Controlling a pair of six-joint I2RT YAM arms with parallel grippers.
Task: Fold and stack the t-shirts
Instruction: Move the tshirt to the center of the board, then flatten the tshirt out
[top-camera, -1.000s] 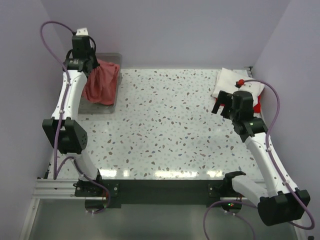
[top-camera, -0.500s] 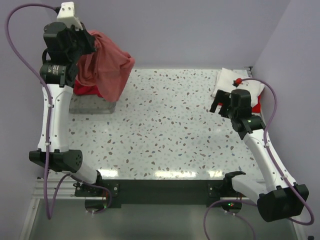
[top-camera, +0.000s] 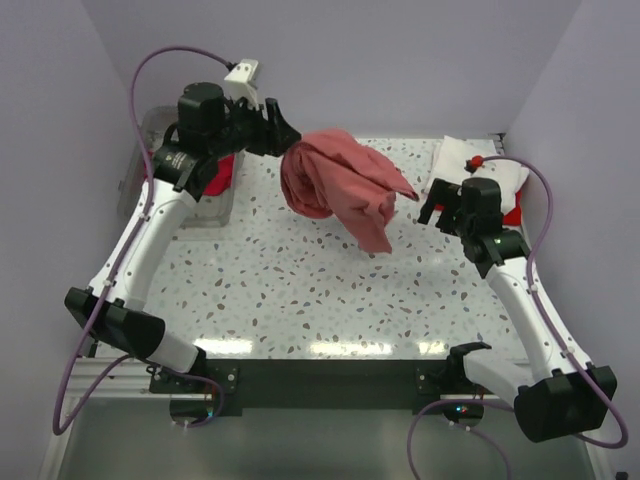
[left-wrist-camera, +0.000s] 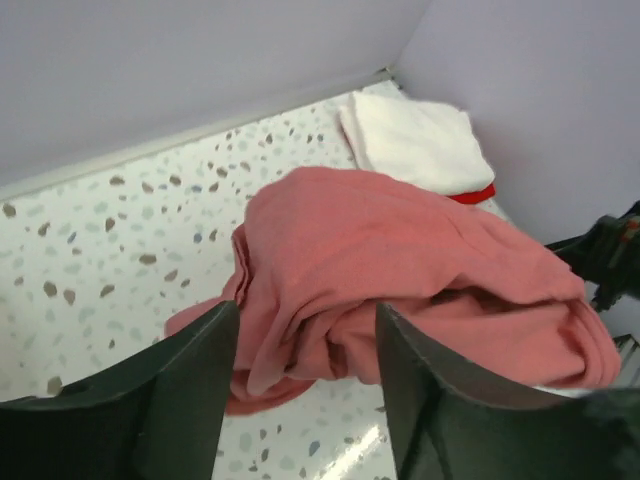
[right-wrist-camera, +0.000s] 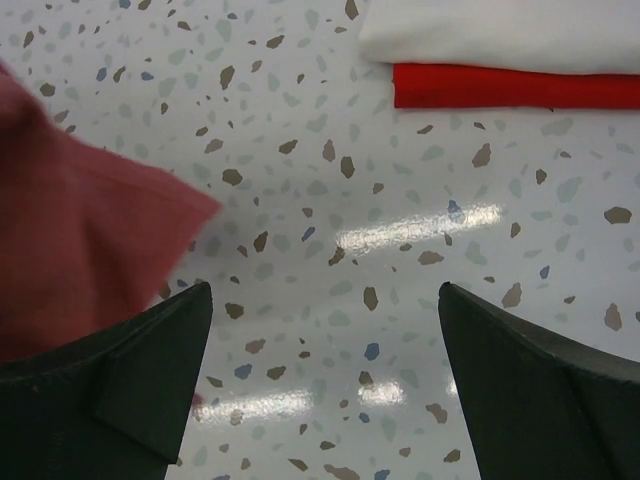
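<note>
Top view: since a sec ago the L arm has swung from the bin (top-camera: 135, 168) at upper left across to upper centre, taking the coral shirt (top-camera: 340, 185) out w/ it. The shirt is now a loose bunch over the table (top-camera: 300, 290), centre-top of frame. Its long axis is diagonal: thick wad at upper left just beyond the L gripper (top-camera: 285, 135), thin tail pointing lower right. It's in the air, not resting on the table. The R arm has barely shifted. The R gripper (top-camera: 443, 212) is at right, jaws apart, near the tail but not touching. White shirt (top-camera: 465, 160) folded at upper right, w/ the red shirt (top-camera: 515, 213) peeking out below it. Only this view shows the crimson shirt (top-camera: 222, 172) in the bin.

L wrist: the L gripper (left-wrist-camera: 305, 315) has fingers spread w/ nothing pinched. The coral shirt (left-wrist-camera: 400, 270) lies past the tips, stretching lower left to right. Folds show here that the top view blurs. White shirt (left-wrist-camera: 415, 140) sits on the red shirt (left-wrist-camera: 475, 193) at top right.

R wrist: R gripper (right-wrist-camera: 325, 290) wide open over bare table (right-wrist-camera: 330, 200). Coral shirt (right-wrist-camera: 80, 230) enters as a corner at left edge, pointing right. White shirt (right-wrist-camera: 500, 35) over red shirt (right-wrist-camera: 500, 87) at top right, edges running left-right.
</note>
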